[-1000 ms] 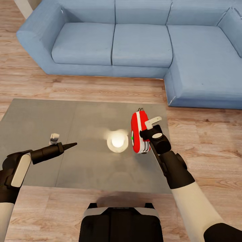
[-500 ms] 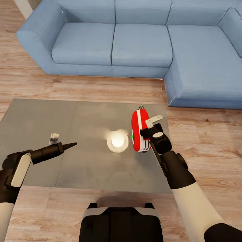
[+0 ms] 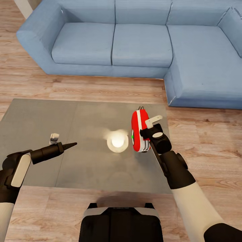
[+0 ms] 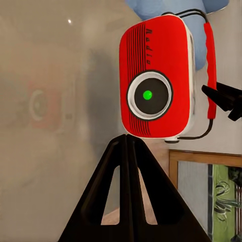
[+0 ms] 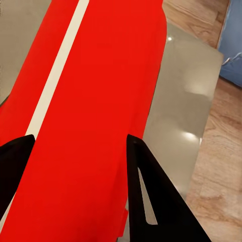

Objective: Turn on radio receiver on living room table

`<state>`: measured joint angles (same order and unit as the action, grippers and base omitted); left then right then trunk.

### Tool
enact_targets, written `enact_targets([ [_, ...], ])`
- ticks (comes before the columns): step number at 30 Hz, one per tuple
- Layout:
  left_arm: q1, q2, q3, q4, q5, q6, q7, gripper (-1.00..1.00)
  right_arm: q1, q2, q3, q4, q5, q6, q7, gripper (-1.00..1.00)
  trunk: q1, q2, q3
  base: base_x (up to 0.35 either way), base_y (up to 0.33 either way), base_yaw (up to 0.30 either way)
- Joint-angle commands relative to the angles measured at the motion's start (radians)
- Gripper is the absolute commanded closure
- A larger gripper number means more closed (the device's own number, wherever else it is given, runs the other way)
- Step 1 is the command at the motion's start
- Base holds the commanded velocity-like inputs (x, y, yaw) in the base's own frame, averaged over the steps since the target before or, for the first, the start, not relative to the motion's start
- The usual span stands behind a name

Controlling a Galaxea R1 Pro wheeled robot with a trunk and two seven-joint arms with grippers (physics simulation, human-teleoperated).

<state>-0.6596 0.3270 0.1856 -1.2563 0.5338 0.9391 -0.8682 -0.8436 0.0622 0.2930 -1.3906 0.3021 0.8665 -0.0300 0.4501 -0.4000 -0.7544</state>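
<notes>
Glossy grey table point(image 3: 40, 117) before blue sofa point(image 3: 134, 40); radio receiver point(image 3: 139, 131) upright, right gripper point(image 5: 75, 146) closed on its handle; left gripper point(image 4: 128, 143) clenched.

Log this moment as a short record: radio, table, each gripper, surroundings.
radio: red radio receiver is held up above the table's right end; green dot faces the left arm
table: grey table, glossy, with a bright lamp reflection
left gripper: jaws shut, pointing toward the radio, apart from it
right gripper: jaws closed on the radio's red handle, holding it
surroundings: blue sofa, wood plank floor
</notes>
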Motion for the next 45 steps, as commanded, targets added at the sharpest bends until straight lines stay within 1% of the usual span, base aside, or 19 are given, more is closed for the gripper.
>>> enact_targets([
  [1, 0.0, 0.0, 0.0, 0.0, 0.0, 0.0, 0.0, 1.0, 0.0, 0.0, 0.0, 0.004, 0.004, -0.004, -0.001, 1.0, 0.0, 0.0, 0.0, 0.0, 0.0, 0.0],
  [6, 0.0, 0.0, 0.0, 0.0, 0.0, 0.0, 0.0, 1.0, 0.0, 0.004, 0.0, 0.044, 0.001, -0.022, -0.022, 1.0, 0.0, 0.0, 0.0, 0.0, 0.0, 0.0],
  [7, 0.0, 0.0, 0.0, 0.0, 0.0, 0.0, 0.0, 1.0, 0.0, 0.005, 0.0, 0.101, 0.0, -0.075, -0.04, 1.0, 0.0, 0.0, 0.0, 0.0, 0.0, 0.0],
  [8, 0.0, 0.0, 0.0, 0.0, 0.0, 0.0, 0.0, 1.0, 0.0, 0.005, 0.0, 0.127, 0.0, -0.103, -0.048, 1.0, 0.0, 0.0, 0.0, 0.0, 0.0, 0.0],
  [10, 0.0, 0.0, 0.0, 0.0, 0.0, 0.0, 0.0, 1.0, 0.0, 0.005, 0.0, 0.149, 0.0, -0.13, -0.058, 1.0, 0.0, 0.0, 0.0, 0.0, 0.0, 0.0],
  [13, 0.0, 0.0, 0.0, 0.0, 0.0, 0.0, 0.0, 1.0, 0.0, 0.005, 0.0, 0.155, -0.004, -0.136, -0.061, 1.0, 0.0, 0.0, 0.0, 0.0, 0.0, 0.0],
  [18, 0.0, 0.0, 0.0, 0.001, 0.0, 0.0, 0.0, 1.0, 0.0, 0.005, 0.0, 0.16, -0.034, -0.14, -0.064, 1.0, 0.0, 0.0, 0.0, 0.0, 0.0, 0.0],
  [24, 0.0, 0.0, 0.0, 0.002, 0.0, 0.0, 0.0, 1.0, 0.0, 0.005, 0.0, 0.17, -0.04, -0.142, -0.07, 1.0, 0.0, 0.0, 0.0, 0.0, 0.0, 0.0],
  [27, 0.0, -0.001, 0.0, 0.002, 0.0, 0.0, 0.0, 1.0, 0.0, 0.005, 0.0, 0.226, -0.044, -0.178, -0.073, 1.0, 0.0, 0.0, 0.0, 0.0, 0.0, 0.0],
  [30, 0.0, -0.003, 0.0, 0.002, -0.001, 0.0, 0.0, 1.0, 0.0, 0.004, 0.0, 0.245, -0.047, -0.204, -0.084, 1.0, 0.0, 0.0, 0.0, 0.0, 0.0, 0.0],
  [42, 0.0, -0.003, 0.0, 0.002, -0.002, 0.0, 0.0, 1.0, 0.0, 0.005, 0.0, 0.259, -0.051, -0.217, -0.093, 1.0, 0.0, 0.0, 0.0, 0.0, 0.0, 0.0],
  [45, 0.0, -0.003, 0.0, 0.003, -0.002, 0.0, 0.0, 1.0, 0.0, 0.005, 0.0, 0.292, -0.054, -0.231, -0.095, 1.0, 0.0, 0.0, 0.0, 0.0, 0.0, 0.0],
])
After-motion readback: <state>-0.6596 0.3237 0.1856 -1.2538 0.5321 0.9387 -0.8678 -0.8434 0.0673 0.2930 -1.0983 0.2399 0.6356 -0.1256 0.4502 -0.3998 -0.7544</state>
